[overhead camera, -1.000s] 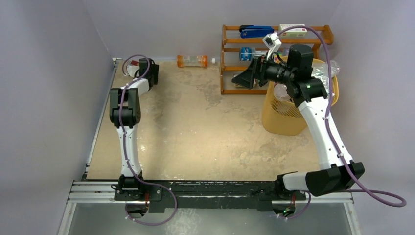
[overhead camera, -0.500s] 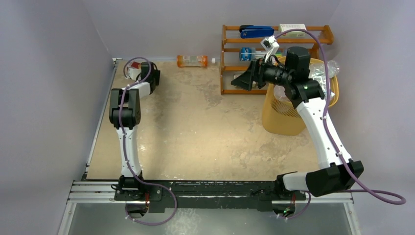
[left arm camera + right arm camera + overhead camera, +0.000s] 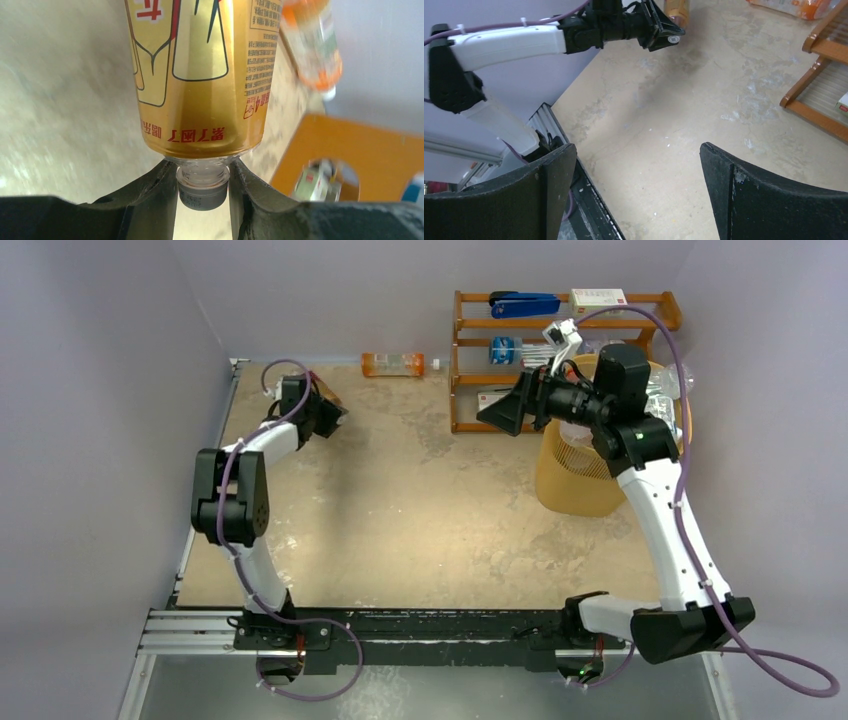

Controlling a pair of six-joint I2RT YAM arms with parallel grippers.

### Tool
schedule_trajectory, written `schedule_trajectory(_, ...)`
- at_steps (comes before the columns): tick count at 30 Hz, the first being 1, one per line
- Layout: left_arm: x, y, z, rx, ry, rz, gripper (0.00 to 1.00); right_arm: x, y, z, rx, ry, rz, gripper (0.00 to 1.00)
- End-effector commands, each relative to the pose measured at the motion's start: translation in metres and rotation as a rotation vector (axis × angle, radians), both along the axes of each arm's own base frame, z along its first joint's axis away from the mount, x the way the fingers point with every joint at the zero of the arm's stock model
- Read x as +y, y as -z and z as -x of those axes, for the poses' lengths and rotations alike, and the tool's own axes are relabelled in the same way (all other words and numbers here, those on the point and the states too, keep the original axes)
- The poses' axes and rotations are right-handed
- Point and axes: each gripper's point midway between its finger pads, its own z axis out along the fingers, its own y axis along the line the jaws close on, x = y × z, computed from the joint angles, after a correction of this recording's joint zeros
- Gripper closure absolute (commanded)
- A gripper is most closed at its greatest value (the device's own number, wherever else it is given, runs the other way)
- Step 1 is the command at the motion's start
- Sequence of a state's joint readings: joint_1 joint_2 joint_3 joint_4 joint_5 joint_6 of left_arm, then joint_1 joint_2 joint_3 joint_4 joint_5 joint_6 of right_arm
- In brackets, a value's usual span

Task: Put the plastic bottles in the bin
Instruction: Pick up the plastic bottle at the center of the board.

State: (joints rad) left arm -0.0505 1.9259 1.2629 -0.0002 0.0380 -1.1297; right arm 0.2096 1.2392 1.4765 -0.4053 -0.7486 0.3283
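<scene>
1. The left arm (image 3: 232,502) bends its elbow at mid-left, and its forearm reaches toward the upper left. The left gripper (image 3: 202,186) pinches a gold-labelled bottle (image 3: 200,75) by the neck, beside the cap.
2. An orange bottle (image 3: 392,364) lies at top centre against the back wall.
3. The right arm (image 3: 665,510) rises along the right side, wrist turned leftward. The right gripper (image 3: 636,150) is spread wide and holds nothing. It is beside the bin (image 3: 575,485) at upper right, which holds clear bottles (image 3: 662,390).

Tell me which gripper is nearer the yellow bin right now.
Right. The right gripper hangs open just left of the bin, before the wooden rack. The left gripper, shut on a gold-labelled bottle, is far across the table near the back left corner.
</scene>
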Motion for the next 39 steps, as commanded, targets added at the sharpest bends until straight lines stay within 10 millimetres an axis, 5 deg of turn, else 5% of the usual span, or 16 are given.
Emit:
schedule_trajectory(1, -0.057, -0.038, 0.053, -0.031, 0.32, -0.04, 0.73, -0.006, -0.012, 0.013, -0.002, 0.037, 0.01, 0.05)
schedule_trajectory(8, -0.125, -0.089, 0.129, -0.132, 0.622, 0.039, 0.73, -0.016, -0.017, 0.029, 0.062, 0.097, 0.019, 0.04)
schedule_trajectory(21, -0.194, -0.26, 0.212, -0.577, 0.943, 0.399, 0.71, -0.015, -0.032, 0.021, 0.103, 0.162, -0.072, 0.01)
schedule_trajectory(28, -0.228, -0.299, 0.242, -0.644, 1.018, 0.534, 0.7, -0.005, -0.058, 0.015, 0.046, 0.12, -0.165, 0.0)
schedule_trajectory(39, -0.275, -0.338, 0.285, -0.697, 1.107, 0.656, 0.69, -0.01, -0.053, -0.009, 0.034, 0.193, -0.145, 0.0)
